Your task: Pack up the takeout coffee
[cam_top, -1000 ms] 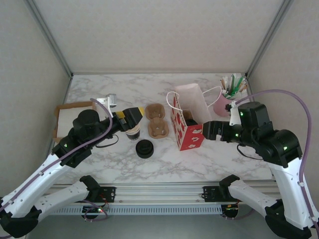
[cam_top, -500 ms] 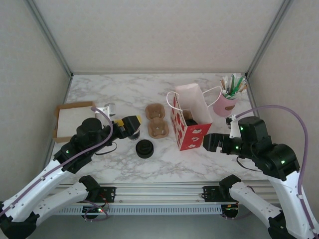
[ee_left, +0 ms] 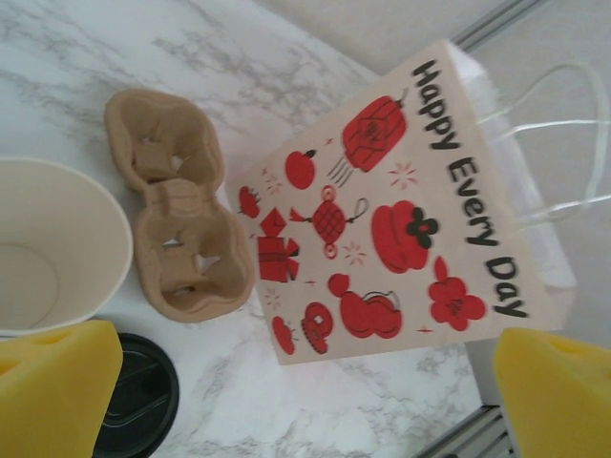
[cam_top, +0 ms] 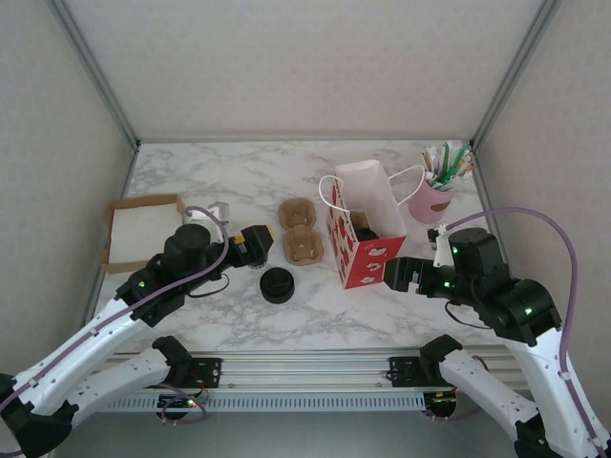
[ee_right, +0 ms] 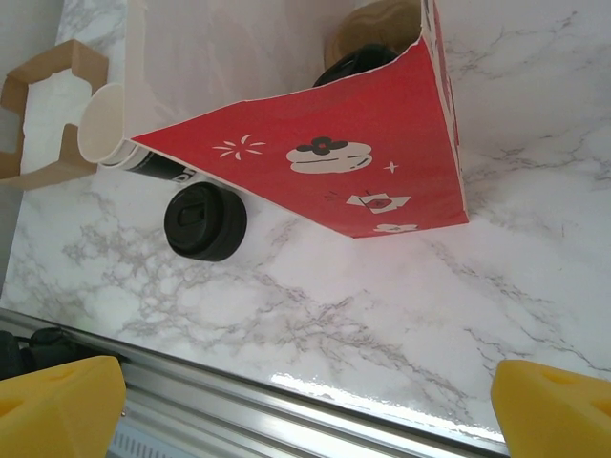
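Note:
The takeout coffee sits inside the open red-and-cream gift bag. Its black lid and a bit of brownish wall show over the bag's edge; the bag hides the rest. My left gripper hovers open and empty left of the bag, over a lidless cup. A loose black lid lies on the marble just in front of that cup. In the top view my right gripper stands open and empty just right of the bag's near corner.
A brown pulp cup carrier lies between the lidless cup and the bag. A pink cup of straws and pens stands back right. A cardboard box sits at the left edge. A metal rail runs along the near edge.
Both arms have moved lower. The left gripper has come down from above the lidless cup, and the right gripper has come down beside the bag. Both stay open.

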Available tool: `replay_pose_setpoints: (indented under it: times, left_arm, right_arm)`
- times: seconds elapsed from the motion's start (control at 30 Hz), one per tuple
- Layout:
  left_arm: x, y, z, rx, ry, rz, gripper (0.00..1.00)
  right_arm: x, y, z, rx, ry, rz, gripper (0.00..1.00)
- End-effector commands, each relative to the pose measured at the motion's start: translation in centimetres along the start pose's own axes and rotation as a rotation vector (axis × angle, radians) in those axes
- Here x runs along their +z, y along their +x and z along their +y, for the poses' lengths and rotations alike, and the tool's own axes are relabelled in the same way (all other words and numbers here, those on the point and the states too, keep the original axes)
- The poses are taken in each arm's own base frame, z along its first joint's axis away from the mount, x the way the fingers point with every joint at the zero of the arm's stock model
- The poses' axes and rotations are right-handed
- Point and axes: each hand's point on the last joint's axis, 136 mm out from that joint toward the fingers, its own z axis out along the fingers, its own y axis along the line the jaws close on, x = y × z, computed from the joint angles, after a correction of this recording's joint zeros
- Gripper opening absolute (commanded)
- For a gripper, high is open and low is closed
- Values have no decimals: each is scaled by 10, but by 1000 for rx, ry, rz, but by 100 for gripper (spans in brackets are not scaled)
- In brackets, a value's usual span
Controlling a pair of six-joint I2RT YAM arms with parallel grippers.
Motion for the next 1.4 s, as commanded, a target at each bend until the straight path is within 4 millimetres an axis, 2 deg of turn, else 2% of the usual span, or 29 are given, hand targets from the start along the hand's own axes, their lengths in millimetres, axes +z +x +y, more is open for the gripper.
replay_pose_setpoints:
  times: [0.0,0.17,0.4,0.63,0.77,0.87,1.13,1.27,1.37]
  left_arm:
    - [5,0,16,1,-74,-6,98]
    - [12,0,28,6,-136,0,92]
    - [11,-3,36,15,-179,5,82]
    - [5,-14,42,19,-215,-15,78]
    - [11,-21,38,21,-205,-8,77]
    - [14,-28,23,26,-158,-15,78]
    - [29,-52,-25,59,-14,-18,89]
    - [40,-62,-44,86,18,-7,90]
    - [43,-71,-56,113,42,-17,91]
  right_arm:
    - [6,-6,-1,44,2,-28,99]
    - [17,-5,-2,72,-2,-20,99]
    - [25,-1,-8,68,13,-16,99]
    - [20,-4,-21,91,94,-45,99]
    - [4,-20,-34,77,191,-120,99]
    - [-11,-35,-38,53,231,-197,99]
    - [-63,-74,-42,30,352,-360,98]
    - [-74,-88,-41,20,397,-388,94]
    - [-74,-98,-38,4,408,-403,91]
